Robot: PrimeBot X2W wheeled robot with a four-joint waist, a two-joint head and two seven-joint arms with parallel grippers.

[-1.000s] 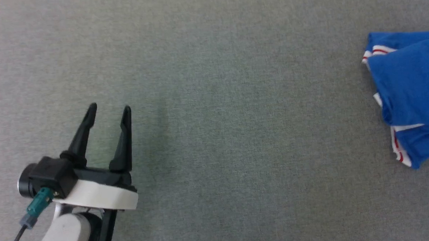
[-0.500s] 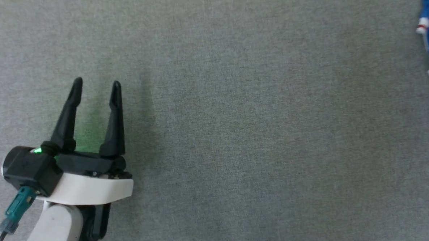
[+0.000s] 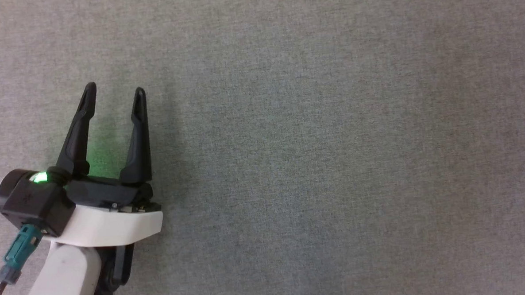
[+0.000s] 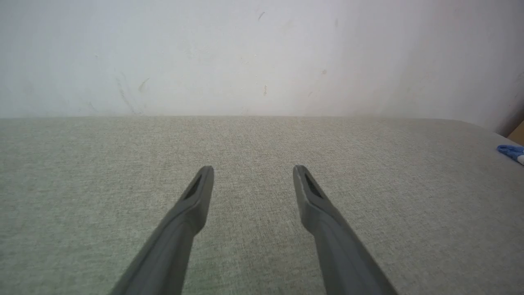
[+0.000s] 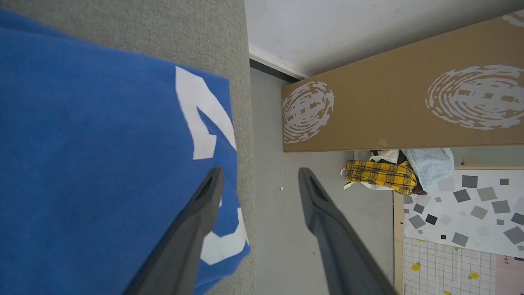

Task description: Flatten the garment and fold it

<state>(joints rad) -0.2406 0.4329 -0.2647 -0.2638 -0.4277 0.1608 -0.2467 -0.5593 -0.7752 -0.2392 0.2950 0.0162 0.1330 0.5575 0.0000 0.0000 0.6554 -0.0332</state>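
My main worry is the edge; the garment (image 5: 102,143) lies right up against the rim of the grey surface (image 5: 241,37), with the floor (image 5: 270,229) just past it, so I judge that a careless tug or a sideways brush from the right gripper (image 5: 260,171) could drag the cloth over and drop it; a regrasp taken from this side could also pinch only one layer, and the shirt would bunch rather than flatten. The right gripper's fingers are spread wide with nothing between them; the blue cloth with its white print sits to the left of that gap and under the left finger (image 5: 192,229), though I cannot tell whether that finger touches it, while the right finger (image 5: 327,229) hangs out over the floor, beyond the rim. The left gripper (image 3: 115,88) is spread too and pinches nothing; bare grey surface lies beneath and ahead of its fingers, up to the pale wall (image 4: 245,53). In the left wrist view a small blue scrap, which I take for the garment, shows far off to the right of the fingers, well apart from them; that arm would have a long reach across before it could help, and I judge a one-handed pull meanwhile would skew the cloth.
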